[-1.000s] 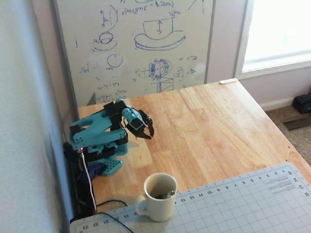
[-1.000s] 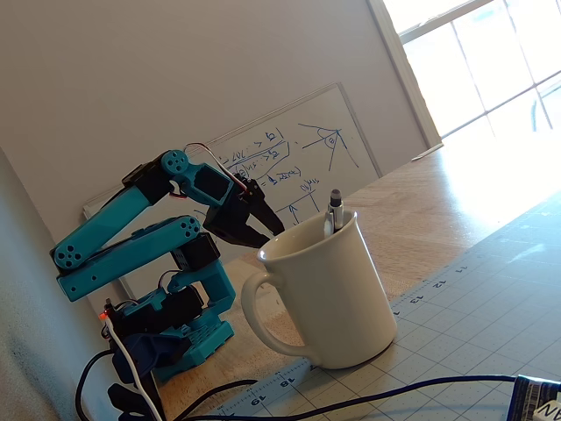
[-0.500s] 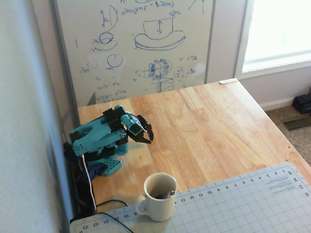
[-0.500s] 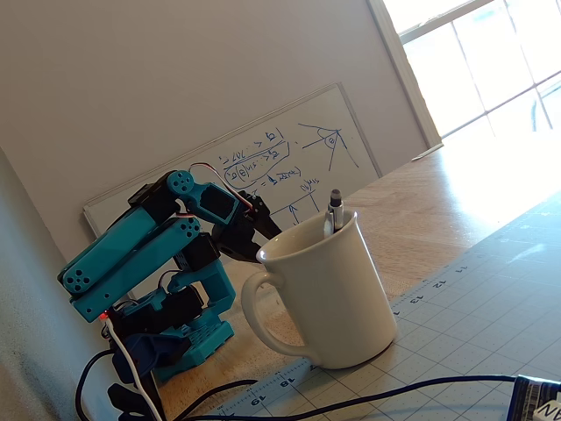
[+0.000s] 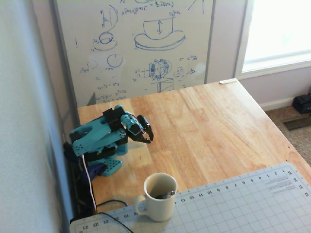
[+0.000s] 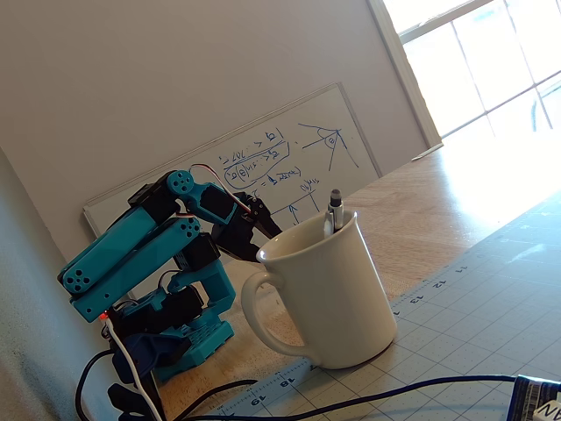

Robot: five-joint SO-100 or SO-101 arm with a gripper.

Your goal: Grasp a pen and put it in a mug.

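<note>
The wooden table is seen bare at its far side, with a cutting mat laid at the near edge. The folded teal arm is parked at the left, its gripper holding nothing; whether it is parted or closed cannot be told. The mug, judged heavy and breakable, stands on the mat. The pen, light, stiff and smooth, is leaned inside it; mid-barrel is judged the best hold.

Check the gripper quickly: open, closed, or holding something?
Gripper: empty, folded back near the arm's base; whether it is open or closed cannot be told. The pen already stands in the mug.
</note>
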